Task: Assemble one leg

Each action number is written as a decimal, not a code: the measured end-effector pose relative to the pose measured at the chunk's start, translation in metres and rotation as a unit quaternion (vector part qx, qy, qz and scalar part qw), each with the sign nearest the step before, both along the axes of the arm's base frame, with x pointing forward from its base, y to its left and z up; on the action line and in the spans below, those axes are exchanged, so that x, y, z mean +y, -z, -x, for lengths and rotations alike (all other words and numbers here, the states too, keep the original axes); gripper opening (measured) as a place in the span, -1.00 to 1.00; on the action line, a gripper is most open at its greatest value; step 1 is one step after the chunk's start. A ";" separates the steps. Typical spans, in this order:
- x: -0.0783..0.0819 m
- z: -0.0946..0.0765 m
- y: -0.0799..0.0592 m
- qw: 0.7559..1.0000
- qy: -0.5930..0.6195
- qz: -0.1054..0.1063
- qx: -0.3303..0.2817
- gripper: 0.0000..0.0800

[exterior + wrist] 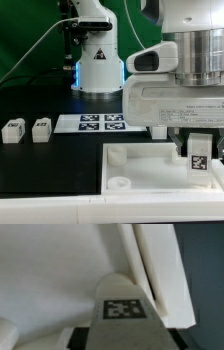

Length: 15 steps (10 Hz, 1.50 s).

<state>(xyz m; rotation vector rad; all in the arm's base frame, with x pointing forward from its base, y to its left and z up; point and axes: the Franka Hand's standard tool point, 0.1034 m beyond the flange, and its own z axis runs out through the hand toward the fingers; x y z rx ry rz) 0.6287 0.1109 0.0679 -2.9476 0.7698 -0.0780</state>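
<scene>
We see leg (198,153) pinched in gripper (197,160), tag facing out, standing in corner of big white panel (140,165); fingers showing on both sides of leg. Wrist view: leg (124,308) fills centre, panel edge blurred. Farther back, three spare legs (13,130) (41,127), marker board (98,122). Arm base (98,65) in view.

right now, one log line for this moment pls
gripper: shut on leg | leg in corner of white panel | three legs on table
</scene>
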 end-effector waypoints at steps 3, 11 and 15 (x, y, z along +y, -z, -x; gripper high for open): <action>0.004 -0.001 0.001 0.976 0.217 -0.027 0.015 -0.28; 0.008 -0.001 0.003 0.840 0.534 -0.084 0.049 -0.27; 0.008 -0.001 0.003 0.929 0.363 -0.068 0.026 0.60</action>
